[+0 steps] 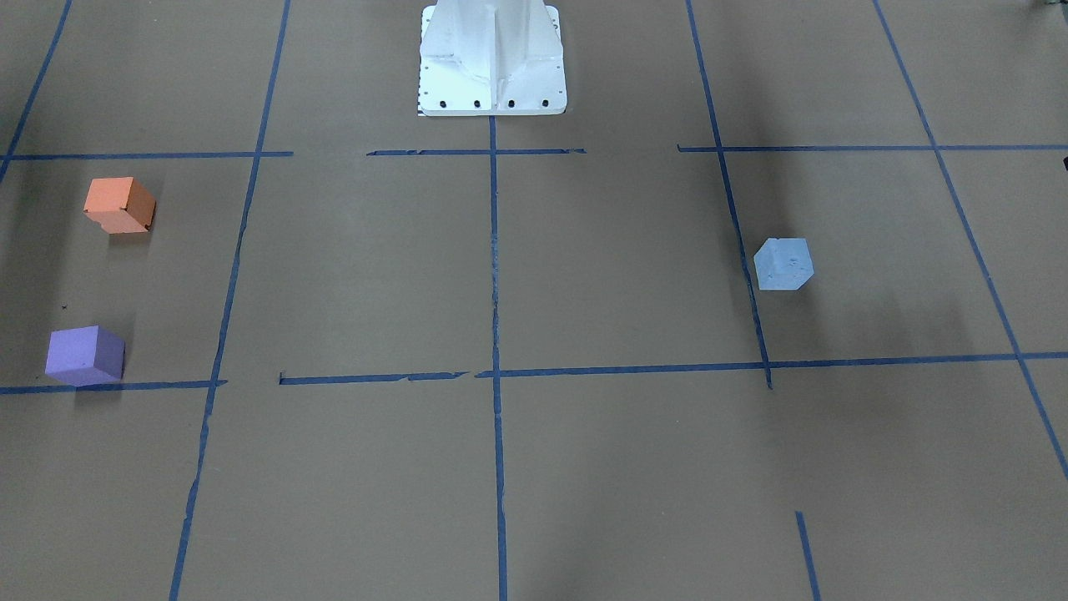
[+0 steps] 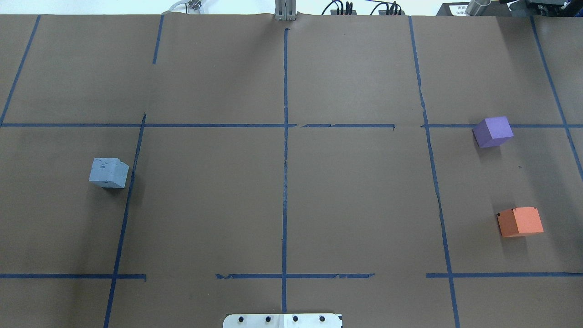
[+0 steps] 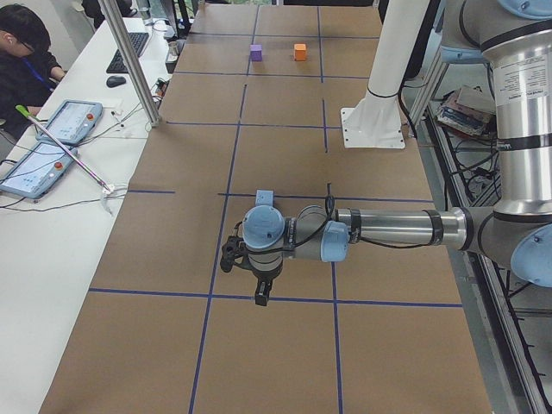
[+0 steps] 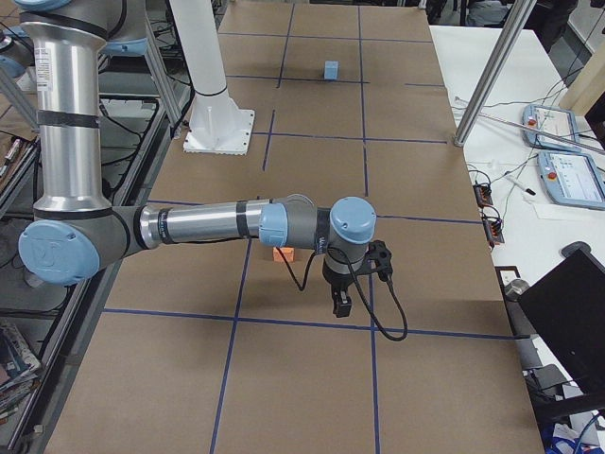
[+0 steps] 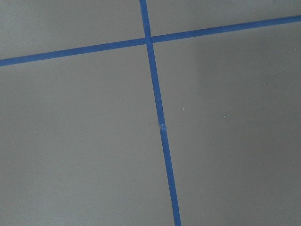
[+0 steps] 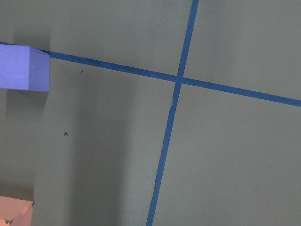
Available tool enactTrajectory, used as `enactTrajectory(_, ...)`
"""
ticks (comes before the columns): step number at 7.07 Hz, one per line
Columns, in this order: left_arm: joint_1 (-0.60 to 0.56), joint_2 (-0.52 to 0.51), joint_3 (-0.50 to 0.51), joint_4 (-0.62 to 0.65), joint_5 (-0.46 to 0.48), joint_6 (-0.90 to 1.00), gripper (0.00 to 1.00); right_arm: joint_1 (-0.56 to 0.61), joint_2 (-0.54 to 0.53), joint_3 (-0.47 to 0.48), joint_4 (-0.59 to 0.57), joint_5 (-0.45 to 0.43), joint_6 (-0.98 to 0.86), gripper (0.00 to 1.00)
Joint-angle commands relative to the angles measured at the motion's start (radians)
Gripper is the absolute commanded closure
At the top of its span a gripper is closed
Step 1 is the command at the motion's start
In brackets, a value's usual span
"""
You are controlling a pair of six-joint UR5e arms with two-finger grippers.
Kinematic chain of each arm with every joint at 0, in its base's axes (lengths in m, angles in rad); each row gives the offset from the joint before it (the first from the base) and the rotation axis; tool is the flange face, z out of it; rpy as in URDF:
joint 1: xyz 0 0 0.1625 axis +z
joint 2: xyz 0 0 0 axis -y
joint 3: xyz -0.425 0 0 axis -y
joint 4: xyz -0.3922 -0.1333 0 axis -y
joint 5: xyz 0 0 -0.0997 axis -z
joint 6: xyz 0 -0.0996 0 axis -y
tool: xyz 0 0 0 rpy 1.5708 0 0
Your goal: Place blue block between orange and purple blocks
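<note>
In the overhead view the blue block is seen at about 9 o'clock from the middle of the paper-covered table, just beside a line of the blue tape lines and untouched. The orange block is found at about 4 o'clock and the purple block at about 2 o'clock, both well apart from the blue one; the purple is set near 12 o'clock from the orange, with bare paper between them. The left gripper is shown pointing down near the blue block, and the right gripper likewise near the orange block, which is perhaps partly hidden by the arm. Whether either gripper's fingers are apart or together cannot be told from these side views. The robot base is seen at 6 o'clock.
</note>
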Motion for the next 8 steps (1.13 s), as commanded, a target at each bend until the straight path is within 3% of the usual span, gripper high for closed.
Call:
enactTrajectory(1,0.000,0.004,-0.008,0.002,0.016,0.001,0.00,0.000,-0.001,0.001,-0.001,0.000,-0.001,0.00)
enactTrajectory(2,0.002,0.001,-0.008,-0.003,0.050,0.001,0.00,-0.002,-0.001,0.001,0.001,0.000,-0.001,0.00)
enactTrajectory(3,0.008,-0.048,0.018,-0.029,0.141,-0.005,0.00,-0.002,0.001,0.011,0.001,0.002,0.000,0.00)
enactTrajectory(4,0.008,-0.141,0.033,-0.066,0.163,-0.005,0.00,-0.003,0.001,0.019,0.001,0.002,0.000,0.00)
enactTrajectory(5,0.008,-0.168,0.027,-0.070,0.153,-0.010,0.00,-0.003,0.001,0.025,0.001,0.011,0.000,0.00)
enactTrajectory(6,0.067,-0.188,0.003,-0.077,0.150,-0.172,0.00,-0.003,0.001,0.033,0.001,0.011,0.000,0.00)
enactTrajectory(8,0.339,-0.194,-0.013,-0.289,0.139,-0.527,0.00,-0.003,0.001,0.036,0.001,0.012,0.000,0.00)
